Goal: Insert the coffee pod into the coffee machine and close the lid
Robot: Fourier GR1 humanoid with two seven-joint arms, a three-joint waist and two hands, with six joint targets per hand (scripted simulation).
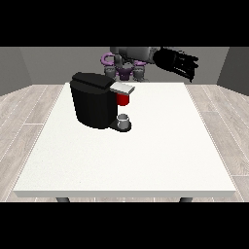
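Plainly, the grey cup stands upright on the drip base at the foot of the black coffee machine [92,99], below a red thing at the machine [123,99] and the grey lid [121,88] jutting out above it. I judge the cup light, stiff and smooth-walled — best pinched across its sides near the rim. The hand at the view's right [181,62] hangs raised, well apart from the cup, fingers spread and holding nothing. Counted on the white table [146,160]: one cup, one machine — and one hand showing.
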